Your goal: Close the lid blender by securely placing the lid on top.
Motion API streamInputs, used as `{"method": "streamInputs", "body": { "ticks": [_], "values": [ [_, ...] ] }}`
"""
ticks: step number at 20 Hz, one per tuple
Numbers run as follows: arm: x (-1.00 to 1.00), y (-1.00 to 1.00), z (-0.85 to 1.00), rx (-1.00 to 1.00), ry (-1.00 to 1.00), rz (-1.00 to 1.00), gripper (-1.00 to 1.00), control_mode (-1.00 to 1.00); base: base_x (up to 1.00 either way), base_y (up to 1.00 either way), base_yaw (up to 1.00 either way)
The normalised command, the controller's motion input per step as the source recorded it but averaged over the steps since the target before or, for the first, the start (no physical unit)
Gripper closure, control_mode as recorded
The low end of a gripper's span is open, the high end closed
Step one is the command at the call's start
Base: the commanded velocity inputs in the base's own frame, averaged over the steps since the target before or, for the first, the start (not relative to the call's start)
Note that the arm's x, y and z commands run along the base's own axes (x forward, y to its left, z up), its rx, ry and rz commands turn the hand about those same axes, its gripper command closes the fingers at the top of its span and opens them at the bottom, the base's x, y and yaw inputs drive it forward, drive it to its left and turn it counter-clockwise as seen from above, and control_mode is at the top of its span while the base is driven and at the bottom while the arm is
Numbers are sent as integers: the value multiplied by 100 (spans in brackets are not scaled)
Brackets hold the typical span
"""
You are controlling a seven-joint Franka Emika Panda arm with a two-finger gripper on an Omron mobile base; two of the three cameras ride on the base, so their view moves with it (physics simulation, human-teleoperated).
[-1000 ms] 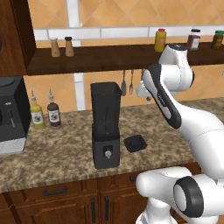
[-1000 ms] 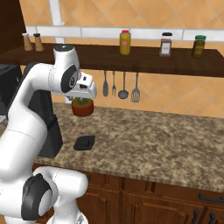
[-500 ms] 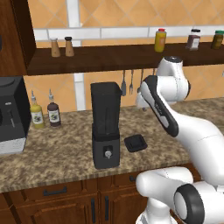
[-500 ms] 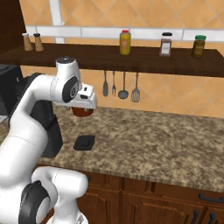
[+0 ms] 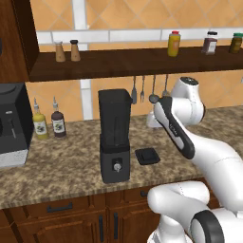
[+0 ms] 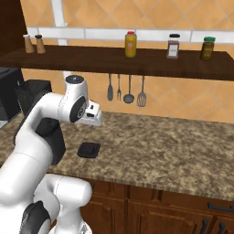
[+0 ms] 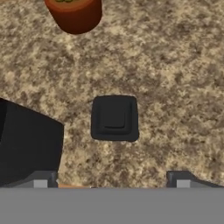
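Black, small, squarish plastic lid (image 7: 114,117) w/ rounded corners and a raised centre lay flat on the speckled brown granite counter (image 5: 66,166), just right of the tall black blender (image 5: 115,135) w/ its dark translucent square jar and silver-ringed knob. Lid and blender were near but apart, so the jar mouth was uncovered and the task looked not yet begun in earnest.

White arm's 2-finger gripper (image 7: 113,177) hung above the lid, pointing down at it, fingertips (image 7: 43,179) spread wide apart w/ nothing between them; lid sat roughly centred under the gap. My read: it was posed that way to descend and pinch the lid by 2 opposite edges.

Around: a round reddish-brown pot (image 7: 75,14) w/ something green in it stood on the counter beyond the lid in the hand view, well clear of a straight drop. Blender base was the closer worry, since 1 finger would pass near it. Far left sat a wider black-and-silver boxy machine (image 5: 14,124), then 2 sauce bottles (image 5: 48,124). 4 hanging utensils (image 5: 153,90) and a dark wood shelf (image 5: 128,60) w/ spice jars lined the back wall, out of the way.
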Motion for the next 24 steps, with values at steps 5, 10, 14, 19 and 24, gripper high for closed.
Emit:
{"method": "streamInputs", "body": {
  "ticks": [5,10,14,19,24],
  "values": [
    [0,0,-47,5,7,0,-100,-100,0,0,0],
    [8,-1,-47,2,20,0,-100,-100,0,0,0],
    [20,-2,-36,3,21,0,-100,-100,0,0,0],
    [26,0,-44,6,11,1,-100,-100,0,0,0],
    [26,11,-50,2,3,0,-100,-100,0,0,0]
  ]
}}
